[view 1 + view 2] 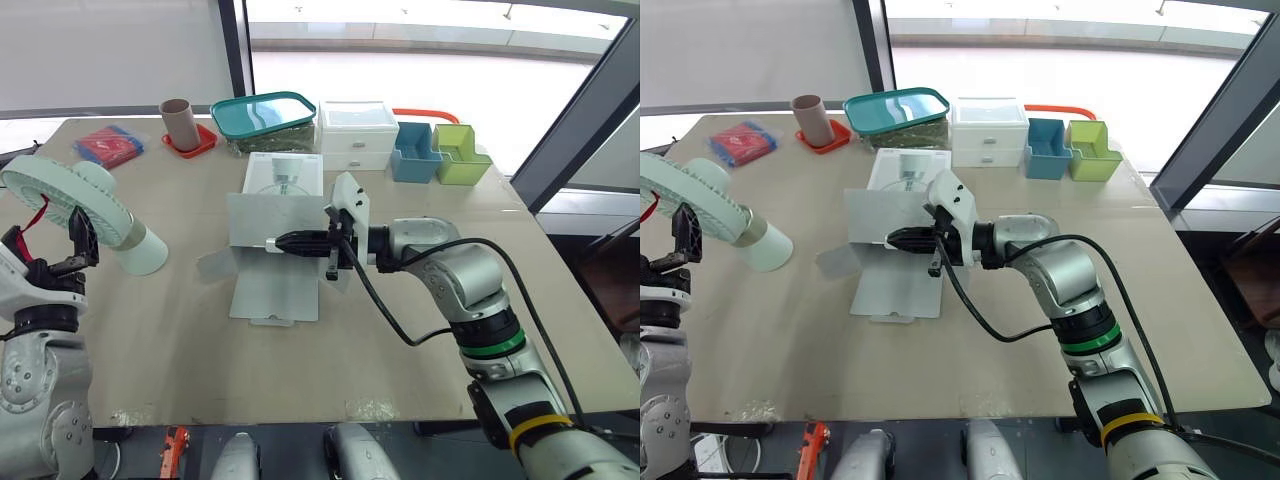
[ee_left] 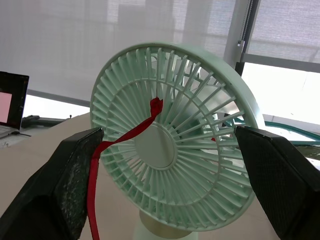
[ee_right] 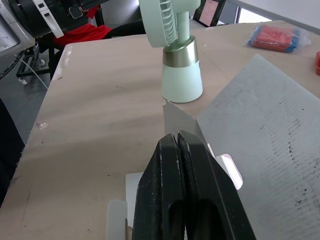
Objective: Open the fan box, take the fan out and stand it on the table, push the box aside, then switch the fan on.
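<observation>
The fan (image 1: 100,218) stands at the left, close to the spread left gripper (image 2: 167,134), while the right gripper (image 1: 285,241), pressed together over the open box (image 1: 275,287) at centre, might push this box into it.

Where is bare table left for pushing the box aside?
Bare: the near strip in front of the box, and the stretch right of it, before the bins. Crowded: the far edge, cup to bins; the fan stands left.
</observation>
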### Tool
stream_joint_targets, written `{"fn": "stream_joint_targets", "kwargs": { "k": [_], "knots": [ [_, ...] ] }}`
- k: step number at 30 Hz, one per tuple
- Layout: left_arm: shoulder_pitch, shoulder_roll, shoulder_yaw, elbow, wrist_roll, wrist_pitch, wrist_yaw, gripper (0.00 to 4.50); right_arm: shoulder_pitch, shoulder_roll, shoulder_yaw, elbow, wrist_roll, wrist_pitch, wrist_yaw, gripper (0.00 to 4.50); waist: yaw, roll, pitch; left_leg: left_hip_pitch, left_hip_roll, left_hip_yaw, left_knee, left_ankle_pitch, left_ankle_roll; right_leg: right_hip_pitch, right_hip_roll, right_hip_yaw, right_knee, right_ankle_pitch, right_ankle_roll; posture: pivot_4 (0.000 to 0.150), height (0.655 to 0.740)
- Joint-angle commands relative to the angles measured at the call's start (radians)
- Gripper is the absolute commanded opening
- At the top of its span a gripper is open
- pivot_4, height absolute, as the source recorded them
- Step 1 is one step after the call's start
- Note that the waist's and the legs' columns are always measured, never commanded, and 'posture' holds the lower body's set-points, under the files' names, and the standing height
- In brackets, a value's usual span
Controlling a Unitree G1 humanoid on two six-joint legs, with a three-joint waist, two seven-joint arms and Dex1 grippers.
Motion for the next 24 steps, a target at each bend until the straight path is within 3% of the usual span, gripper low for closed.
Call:
{"fn": "stream_joint_targets", "kwargs": {
  "k": [1,24],
  "knots": [
    [-0.011,0.017,0.014,-0.019,-0.006,-0.007,-0.007,4.45,-0.009,0.001,-0.003,-0.025,0.004,-0.012,0.001,0.0,0.0,0.0,0.0,0.0,0.0,0.0,0.0,0.0,0.0,0.0,0.0,0.0,0.0,0.0,0.0,0.15,0.74],
    [-0.098,0.033,0.042,-0.026,-0.049,-0.001,0.012,4.45,-0.002,0.002,-0.002,-0.039,0.004,-0.009,-0.01,0.0,0.0,0.0,0.0,0.0,0.0,0.0,0.0,0.0,0.0,0.0,0.0,0.0,0.0,0.0,0.0,0.15,0.74]
  ]
}}
